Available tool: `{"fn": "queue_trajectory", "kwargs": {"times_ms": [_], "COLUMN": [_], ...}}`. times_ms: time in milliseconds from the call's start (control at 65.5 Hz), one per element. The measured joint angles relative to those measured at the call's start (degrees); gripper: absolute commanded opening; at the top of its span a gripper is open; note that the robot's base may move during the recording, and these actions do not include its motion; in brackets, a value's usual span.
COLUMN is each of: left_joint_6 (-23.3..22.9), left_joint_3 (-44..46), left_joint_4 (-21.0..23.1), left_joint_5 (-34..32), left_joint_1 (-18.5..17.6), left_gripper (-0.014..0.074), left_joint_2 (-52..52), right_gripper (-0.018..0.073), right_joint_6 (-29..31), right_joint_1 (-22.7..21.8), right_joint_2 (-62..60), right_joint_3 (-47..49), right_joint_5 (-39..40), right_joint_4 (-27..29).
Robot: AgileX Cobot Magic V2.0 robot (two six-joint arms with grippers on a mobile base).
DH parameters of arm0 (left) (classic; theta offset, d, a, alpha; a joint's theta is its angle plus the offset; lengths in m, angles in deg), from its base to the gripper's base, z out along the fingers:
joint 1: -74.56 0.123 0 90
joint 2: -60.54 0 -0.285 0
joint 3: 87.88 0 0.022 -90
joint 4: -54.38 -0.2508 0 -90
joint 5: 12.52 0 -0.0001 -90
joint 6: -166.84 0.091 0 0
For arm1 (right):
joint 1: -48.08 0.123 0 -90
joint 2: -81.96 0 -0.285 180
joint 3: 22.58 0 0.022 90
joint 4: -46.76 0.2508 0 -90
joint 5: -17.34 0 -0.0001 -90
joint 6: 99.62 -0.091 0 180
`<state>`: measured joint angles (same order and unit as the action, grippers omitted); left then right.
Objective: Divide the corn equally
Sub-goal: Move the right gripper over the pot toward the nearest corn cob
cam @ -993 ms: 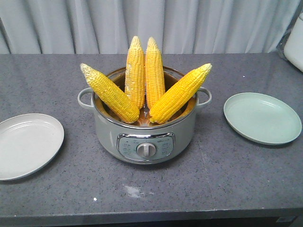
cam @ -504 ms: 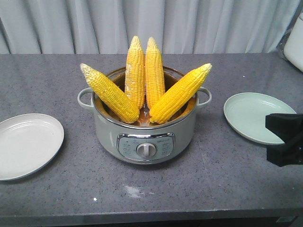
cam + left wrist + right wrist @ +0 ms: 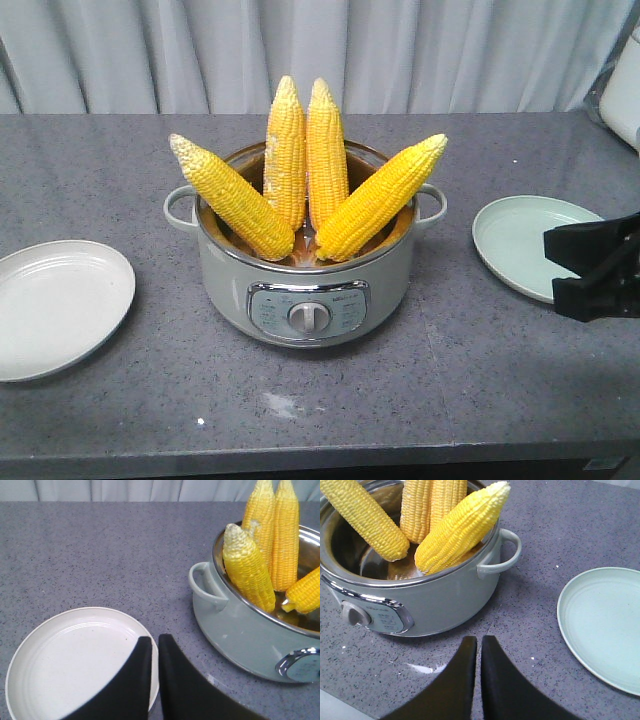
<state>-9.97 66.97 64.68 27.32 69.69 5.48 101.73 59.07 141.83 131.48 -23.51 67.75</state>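
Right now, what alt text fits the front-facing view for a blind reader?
Four yellow corn cobs stand fanned in a grey-green cooker on a grey counter, white plate left, green plate right. The black right gripper overlaps the green plate.

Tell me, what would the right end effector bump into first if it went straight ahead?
Probably the grey cooker pot, near its handle. The right end effector points at it across the counter, though depth is unclear, so it might touch the counter first.
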Motion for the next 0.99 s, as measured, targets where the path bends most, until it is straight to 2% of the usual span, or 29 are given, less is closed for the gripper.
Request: {"fn": "queue_trajectory", "kwargs": {"times_ms": [214,275,351,580,825,993], "left_joint_6": [4.44,5.21,5.47,7.34,12.94,13.87], "left_joint_3": [0.0,0.0,0.0,0.0,0.32,0.32], "left_joint_4": [0.0,0.0,0.0,0.81,4.17,4.41], "left_joint_5": [1.09,1.09,1.23,3.66,5.02,5.57], "left_joint_1": [0.0,0.0,0.0,-0.21,-5.41,-5.97], "left_gripper": [0.0541,0.0612,0.0659,0.0627,0.0563,0.0542], "left_joint_2": [-1.49,-1.55,-1.55,-1.55,-3.18,-3.36], "right_gripper": [0.0529,0.0613,0.0665,0.0659,0.061,0.0559], "right_joint_6": [0.0,0.0,0.0,-0.4,-2.2,-2.31], "right_joint_1": [0.0,0.0,0.0,0.0,0.0,0.0], "right_joint_2": [0.0,0.0,0.0,0.43,7.86,14.63], "right_joint_3": [0.0,0.0,0.0,0.15,5.78,9.9], "right_joint_5": [-1.18,-1.24,-1.24,-1.29,-3.05,-3.21], "right_joint_4": [0.0,0.0,0.0,1.94,2.66,5.03]}}
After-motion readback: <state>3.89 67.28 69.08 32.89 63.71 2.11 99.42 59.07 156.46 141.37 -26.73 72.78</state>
